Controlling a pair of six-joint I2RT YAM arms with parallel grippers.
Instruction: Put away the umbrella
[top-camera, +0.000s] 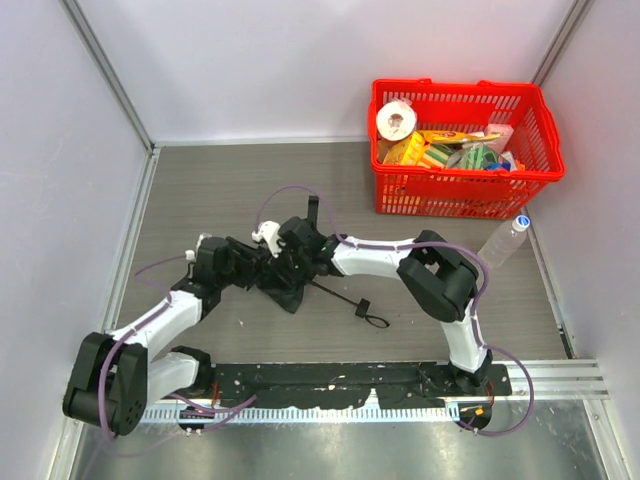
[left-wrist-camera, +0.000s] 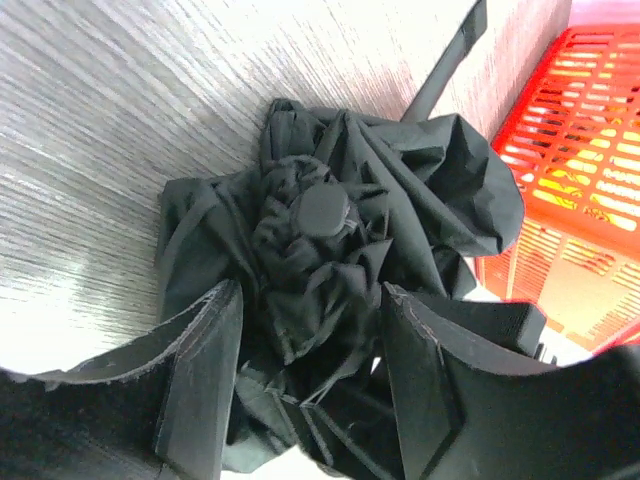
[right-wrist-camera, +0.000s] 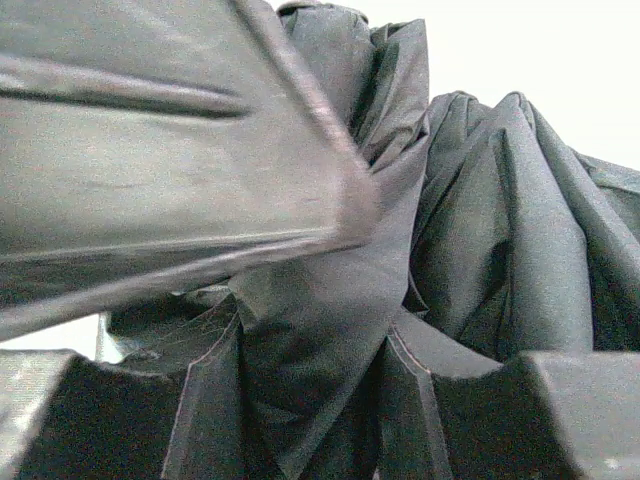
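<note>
**Left gripper**: set astride the bunched canopy of the umbrella, with cloth filling the gap between the fingers. Not possible to tell whether clamped or only resting against it.

**Centre:** lying on the table between the two wrists, canopy gathered but not strapped.

**Right gripper**: closed on a bunch of folded cloth.

**Further right:** shaft extended. Handle and wrist loop loose on the table. Red basket well apart at far right.

**Likely faults:**
- Slipping of bunched cloth out of the right pinch under any pull.
- Springing open of the canopy if the left hold is slack.
- Tearing of fabric or bending of ribs from opposed pulls.
- Dragging of the handle and snagging of the loop during a lift.

Avoid lifting by cloth alone. Confirm a firm hold near the shaft first.
</note>
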